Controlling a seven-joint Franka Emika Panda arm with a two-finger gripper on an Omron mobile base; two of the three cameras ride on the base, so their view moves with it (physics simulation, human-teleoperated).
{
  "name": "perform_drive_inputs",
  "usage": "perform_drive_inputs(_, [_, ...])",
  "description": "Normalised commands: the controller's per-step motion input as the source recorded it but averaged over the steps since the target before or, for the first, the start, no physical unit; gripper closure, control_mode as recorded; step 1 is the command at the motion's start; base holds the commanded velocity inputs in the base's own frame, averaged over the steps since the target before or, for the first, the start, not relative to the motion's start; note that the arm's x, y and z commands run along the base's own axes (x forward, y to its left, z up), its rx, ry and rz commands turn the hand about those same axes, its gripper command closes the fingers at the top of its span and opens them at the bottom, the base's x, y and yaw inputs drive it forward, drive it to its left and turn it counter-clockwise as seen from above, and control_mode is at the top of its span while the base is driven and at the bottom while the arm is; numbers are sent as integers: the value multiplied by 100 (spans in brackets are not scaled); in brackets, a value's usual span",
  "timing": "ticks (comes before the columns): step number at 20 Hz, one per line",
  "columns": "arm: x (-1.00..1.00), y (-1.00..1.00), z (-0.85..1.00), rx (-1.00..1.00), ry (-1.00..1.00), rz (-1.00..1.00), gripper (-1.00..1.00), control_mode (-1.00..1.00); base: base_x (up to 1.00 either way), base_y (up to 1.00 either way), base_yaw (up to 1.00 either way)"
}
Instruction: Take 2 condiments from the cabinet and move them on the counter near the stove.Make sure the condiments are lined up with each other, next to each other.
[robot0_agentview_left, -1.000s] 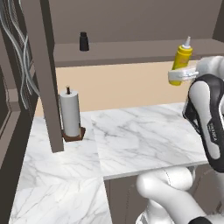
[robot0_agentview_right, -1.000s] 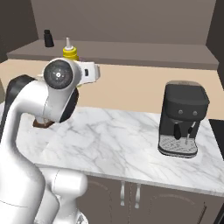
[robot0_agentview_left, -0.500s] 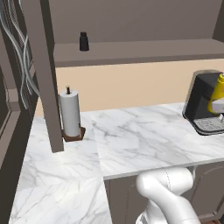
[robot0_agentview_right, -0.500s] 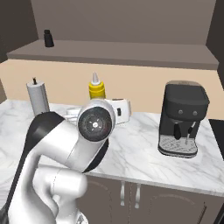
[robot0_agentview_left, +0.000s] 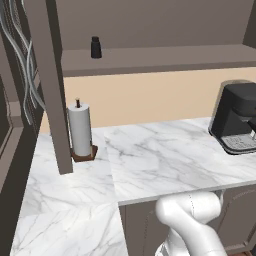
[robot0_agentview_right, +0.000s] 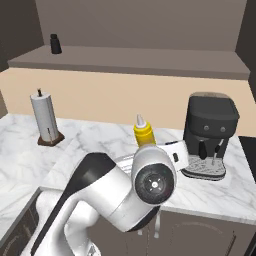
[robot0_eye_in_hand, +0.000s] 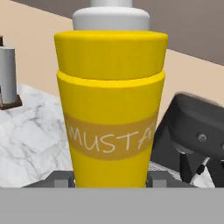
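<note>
Mustard bottle (robot0_eye_in_hand: 110, 105): pinched low on its body in the tool (robot0_eye_in_hand: 109, 180), carried above the marble desk (robot0_agentview_right: 90, 145), just left of the coffee machine (robot0_agentview_right: 210, 135). Long axis upright, nozzle up, label toward the hand camera.
Black bottle (robot0_agentview_left: 95, 47): upright on the cabinet shelf (robot0_agentview_left: 165, 60).
Handling: keep vertical; lower base-first onto bare marble, leaving room alongside for the second.

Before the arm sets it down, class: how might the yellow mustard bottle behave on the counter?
The mustard bottle is tall and narrower toward its base, so it could tip if nudged. Its smooth sides look slippery. On its side, it would probably roll across the marble counter.
</note>
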Motion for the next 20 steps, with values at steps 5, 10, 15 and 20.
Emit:
perform_drive_inputs(5, [0,-67,-52,-12,0,0,100,-100,0,0,0])
perform_drive_inputs(10, [0,-51,-45,-2,1,0,100,-100,0,0,0])
perform_drive_inputs(15, [9,-42,-26,20,2,0,100,-100,0,0,0])
perform_drive_inputs(20, [26,-56,-29,18,8,0,100,-100,0,0,0])
